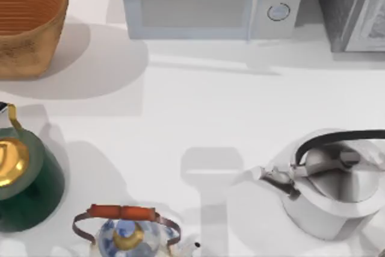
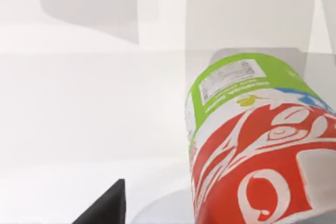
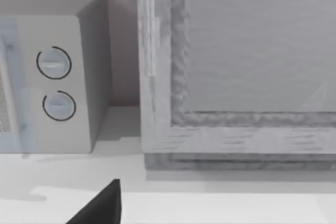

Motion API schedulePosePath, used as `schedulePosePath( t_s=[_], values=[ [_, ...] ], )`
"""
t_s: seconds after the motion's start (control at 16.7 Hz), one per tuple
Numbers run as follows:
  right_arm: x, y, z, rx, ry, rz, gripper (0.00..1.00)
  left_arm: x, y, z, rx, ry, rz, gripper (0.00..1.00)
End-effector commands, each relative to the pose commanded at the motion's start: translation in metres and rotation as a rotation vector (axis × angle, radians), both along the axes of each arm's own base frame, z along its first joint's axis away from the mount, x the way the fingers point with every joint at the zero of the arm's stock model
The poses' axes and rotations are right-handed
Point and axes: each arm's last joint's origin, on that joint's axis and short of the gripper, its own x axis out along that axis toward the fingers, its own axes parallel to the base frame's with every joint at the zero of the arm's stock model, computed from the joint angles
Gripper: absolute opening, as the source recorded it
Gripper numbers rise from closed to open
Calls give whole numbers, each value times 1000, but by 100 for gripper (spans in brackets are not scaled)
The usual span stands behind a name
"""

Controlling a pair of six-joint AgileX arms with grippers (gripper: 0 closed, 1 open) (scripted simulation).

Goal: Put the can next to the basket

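The can (image 2: 252, 145) appears close up in the left wrist view, its red band with white lettering nearest the camera and its light green part farther off, and it looks tilted. My left gripper (image 2: 168, 217) is open; one dark finger (image 2: 107, 208) shows beside the can with bare table between them, and the can hides the other side. The basket (image 1: 27, 25), tan outside and orange-ribbed inside, stands at the table's far left corner. My right gripper (image 3: 168, 217) is open near the back right, with one dark finger (image 3: 102, 205) showing.
A microwave (image 1: 210, 1) stands at the back centre and a grey cabinet (image 1: 352, 7) at the back right. A dark green kettle (image 1: 24, 179) with a gold lid sits at the left, a blue-and-white teapot (image 1: 126, 233) at the front, and a silver kettle (image 1: 331, 182) at the right.
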Motion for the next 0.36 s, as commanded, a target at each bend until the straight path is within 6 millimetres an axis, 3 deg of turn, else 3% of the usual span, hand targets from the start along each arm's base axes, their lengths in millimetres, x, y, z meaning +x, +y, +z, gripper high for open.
schedulePosePath(
  t_s=[0.36],
  values=[
    [0,0,0,0,0,0,100,-1,-1,35,-1,2,-1,100]
  ],
)
